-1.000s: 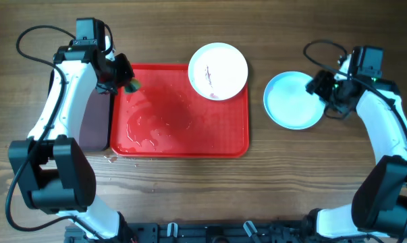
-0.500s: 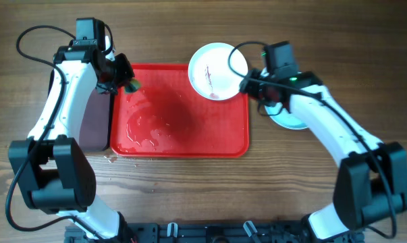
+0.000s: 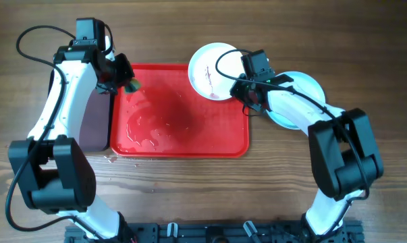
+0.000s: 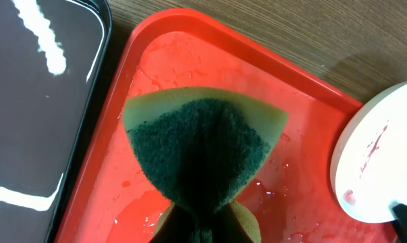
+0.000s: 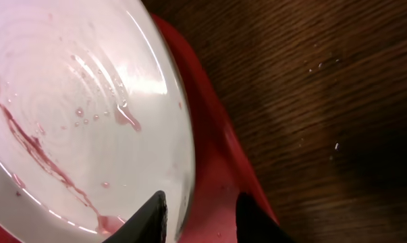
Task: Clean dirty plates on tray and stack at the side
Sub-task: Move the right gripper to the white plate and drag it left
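Observation:
The red tray (image 3: 169, 135) lies at mid table, wet. A white plate (image 3: 213, 71) with dark red smears rests on its far right corner; it also shows in the right wrist view (image 5: 75, 121) and the left wrist view (image 4: 385, 155). A pale mint-blue plate (image 3: 304, 88) lies on the wood right of the tray, partly under my right arm. My right gripper (image 3: 245, 94) is open, its fingers (image 5: 203, 219) on either side of the white plate's right rim. My left gripper (image 3: 122, 75) is shut on a green sponge (image 4: 203, 142) over the tray's far left corner.
A narrow black tray (image 3: 92, 121) lies against the red tray's left side and shows in the left wrist view (image 4: 34, 101). Water drops lie on the wood by the red tray's near left corner (image 3: 112, 158).
My right arm has swung left from the mint-blue plate to the white plate's right rim. The left arm and sponge have not moved.

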Robot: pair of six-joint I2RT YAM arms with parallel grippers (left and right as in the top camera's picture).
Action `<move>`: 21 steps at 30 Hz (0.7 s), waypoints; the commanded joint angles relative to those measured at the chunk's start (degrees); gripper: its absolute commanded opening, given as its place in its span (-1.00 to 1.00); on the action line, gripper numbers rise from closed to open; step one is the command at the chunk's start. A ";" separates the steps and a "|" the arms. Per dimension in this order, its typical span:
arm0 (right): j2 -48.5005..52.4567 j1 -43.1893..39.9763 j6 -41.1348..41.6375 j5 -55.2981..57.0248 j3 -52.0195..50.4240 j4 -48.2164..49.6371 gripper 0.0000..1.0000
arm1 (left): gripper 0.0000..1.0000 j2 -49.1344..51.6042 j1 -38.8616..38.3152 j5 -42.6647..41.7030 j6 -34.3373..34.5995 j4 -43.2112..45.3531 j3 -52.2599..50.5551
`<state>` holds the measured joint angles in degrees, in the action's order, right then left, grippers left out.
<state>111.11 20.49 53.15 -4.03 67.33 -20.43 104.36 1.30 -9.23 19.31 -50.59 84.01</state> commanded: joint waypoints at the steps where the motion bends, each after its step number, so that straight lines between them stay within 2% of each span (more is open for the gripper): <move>1: 1.33 0.35 1.20 -1.25 0.92 0.39 -0.50 | -0.92 0.46 0.11 0.13 0.90 0.15 0.33; 5: 1.33 1.31 -0.28 -5.42 0.92 -1.75 -0.91 | -0.92 0.46 0.11 0.13 0.90 0.15 0.33; 9: 1.33 5.46 -4.74 -10.71 0.92 -3.19 -0.91 | -0.92 0.46 0.11 0.15 0.90 0.37 0.33; 15: 1.27 13.49 -7.26 -11.30 1.25 -3.43 -0.91 | -0.92 0.46 0.11 0.17 0.87 0.37 0.33; 17: 1.27 14.80 -9.92 -11.28 2.08 -3.65 -0.75 | -0.92 0.46 0.11 0.17 0.87 0.37 0.33; 19: 1.27 15.19 -12.31 -10.49 3.23 -4.07 -0.27 | -0.92 0.46 0.11 0.17 0.90 0.37 0.33; 21: 1.27 14.97 -14.71 -8.44 4.48 -4.68 -0.02 | -0.92 0.46 0.11 0.17 0.87 0.39 0.33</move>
<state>111.55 36.14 43.31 -14.35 68.97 -24.86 104.36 1.30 -9.23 19.44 -50.54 84.01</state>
